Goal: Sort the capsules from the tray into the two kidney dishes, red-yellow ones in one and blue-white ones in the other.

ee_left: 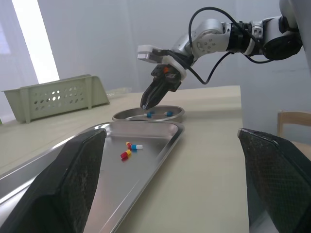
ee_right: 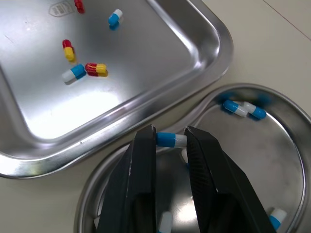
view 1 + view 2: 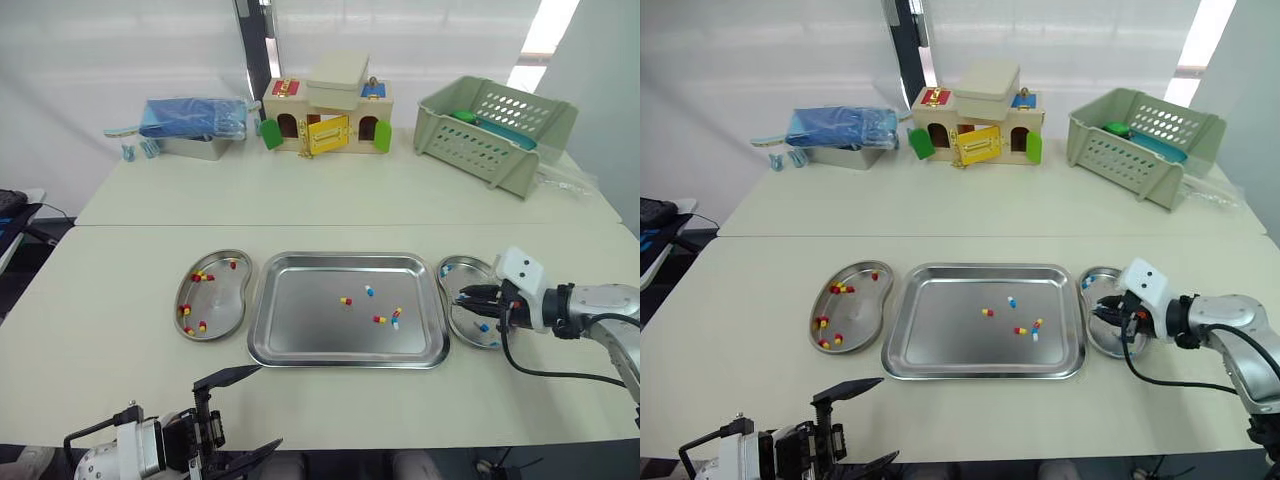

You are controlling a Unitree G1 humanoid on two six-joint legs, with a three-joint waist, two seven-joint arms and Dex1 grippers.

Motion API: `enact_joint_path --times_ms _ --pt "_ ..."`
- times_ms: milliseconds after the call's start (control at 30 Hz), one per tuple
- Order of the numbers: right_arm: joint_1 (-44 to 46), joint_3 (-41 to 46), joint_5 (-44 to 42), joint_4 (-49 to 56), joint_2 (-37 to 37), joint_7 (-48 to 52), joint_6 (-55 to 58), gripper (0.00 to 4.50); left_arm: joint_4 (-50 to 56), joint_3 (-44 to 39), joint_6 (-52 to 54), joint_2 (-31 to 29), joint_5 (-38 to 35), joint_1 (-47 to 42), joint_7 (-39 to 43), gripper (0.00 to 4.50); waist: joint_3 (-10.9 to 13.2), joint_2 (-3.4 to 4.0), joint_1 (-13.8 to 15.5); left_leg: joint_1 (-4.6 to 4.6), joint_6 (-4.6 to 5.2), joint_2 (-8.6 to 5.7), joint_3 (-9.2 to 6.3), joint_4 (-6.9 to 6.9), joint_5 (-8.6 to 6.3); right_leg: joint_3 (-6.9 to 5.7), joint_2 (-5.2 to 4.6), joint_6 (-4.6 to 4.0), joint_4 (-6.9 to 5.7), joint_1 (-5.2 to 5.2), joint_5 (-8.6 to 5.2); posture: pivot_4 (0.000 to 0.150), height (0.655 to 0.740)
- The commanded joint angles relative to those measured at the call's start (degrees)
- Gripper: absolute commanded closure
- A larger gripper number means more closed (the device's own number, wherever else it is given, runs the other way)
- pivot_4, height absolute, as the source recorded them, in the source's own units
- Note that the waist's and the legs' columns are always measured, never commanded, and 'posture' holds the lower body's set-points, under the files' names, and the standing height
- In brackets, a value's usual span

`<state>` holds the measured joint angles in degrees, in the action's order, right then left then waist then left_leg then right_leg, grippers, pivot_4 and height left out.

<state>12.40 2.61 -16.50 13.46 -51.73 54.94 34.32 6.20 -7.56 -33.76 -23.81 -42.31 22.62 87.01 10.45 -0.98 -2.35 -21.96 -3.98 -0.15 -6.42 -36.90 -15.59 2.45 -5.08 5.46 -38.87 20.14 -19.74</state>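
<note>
Toy house (image 3: 325, 122) beside slotted basket (image 3: 493, 132) (pale green).

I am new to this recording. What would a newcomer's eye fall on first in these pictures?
The right gripper draws the eye first: its jaws pinch a blue-white capsule above the steel kidney dish on the right, where other blue-white ones lie. Between the two dishes, the large rectangular steel tray holds a few loose capsules, and the steel kidney dish on the left holds red-yellow ones.

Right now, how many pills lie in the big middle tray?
5 in the tray: a red-yellow capsule and a blue-white capsule near the middle; two more red-yellow and one blue-white clustered toward its right.
</note>
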Motion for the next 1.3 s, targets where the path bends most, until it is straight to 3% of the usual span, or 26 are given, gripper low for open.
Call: enact_joint_path --times_ms 33,133,200,600,733,833,1067,1300 --pt "0.5 1.4 0.6 -0.4 -0.8 -0.4 -1.6 3.90 0.8 -0.2 0.7 -0.2 -1.3 0.1 0.7 0.00 0.0 0.00 0.1 0.00 0.00 0.00 0.00 0.00 0.00 0.00 0.00 0.00 0.00 -0.01 0.00 0.150 0.7400" --pt "0.6 1.1 0.8 -1.4 -1.1 -0.4 -1.9 3.90 0.9 -0.4 1.0 0.0 -1.2 0.1 0.7 0.00 0.0 0.00 0.2 -0.01 0.00 0.00 0.00 0.00 0.00 -0.01 0.00 0.00 0.01 0.00 0.00 0.150 0.7400" --pt "0.7 1.1 0.8 -2.0 -1.3 0.0 -2.3 3.18 1.0 -0.5 1.0 0.0 -1.0 0.2 0.5 0.00 0.0 0.00 0.2 -0.01 0.00 0.00 0.00 -0.01 0.00 0.00 0.00 0.00 0.01 -0.01 0.00 0.150 0.7400" --pt "0.2 3.1 -0.5 -3.2 -2.8 1.8 -2.9 0.01 1.9 -1.1 0.4 0.8 0.2 1.0 -2.4 0.00 0.0 0.00 0.4 -0.01 0.00 -0.01 0.00 -0.01 0.00 0.00 -0.01 0.00 0.02 -0.02 0.00 0.150 0.7400" --pt "-1.6 5.3 -2.1 -3.5 -3.0 4.0 -5.5 0.01 2.3 -2.2 1.3 0.9 2.6 -0.2 -7.9 0.00 0.0 -0.01 0.5 -0.01 0.00 -0.01 0.00 -0.02 0.00 0.00 -0.02 0.00 0.02 -0.03 0.00 0.150 0.7400" --pt "-5.0 10.6 -3.8 -5.7 -3.1 7.6 -11.5 0.01 2.8 -6.4 5.6 -1.4 5.4 -3.2 -17.4 0.00 0.0 -0.07 0.7 0.00 0.00 -0.01 -0.01 -0.02 0.00 -0.02 -0.02 0.00 0.03 -0.05 0.00 0.150 0.7400" --pt "-7.7 17.5 -4.3 -20.9 -7.0 16.1 -22.5 0.01 -5.7 -22.0 21.8 -18.7 10.3 -8.7 -32.1 0.00 0.1 -0.08 0.4 0.06 0.00 -0.01 -0.02 -0.01 0.00 -0.04 -0.01 0.00 0.00 -0.07 0.00 0.150 0.7400" --pt "-4.7 16.3 -1.3 -36.4 -8.4 19.9 -33.1 0.01 -27.1 -28.8 26.1 -34.9 16.3 -14.4 -30.8 0.00 0.2 0.05 -0.8 0.07 0.00 0.00 0.06 0.07 0.00 0.02 0.01 0.00 -0.04 0.03 0.00 0.150 0.7400"
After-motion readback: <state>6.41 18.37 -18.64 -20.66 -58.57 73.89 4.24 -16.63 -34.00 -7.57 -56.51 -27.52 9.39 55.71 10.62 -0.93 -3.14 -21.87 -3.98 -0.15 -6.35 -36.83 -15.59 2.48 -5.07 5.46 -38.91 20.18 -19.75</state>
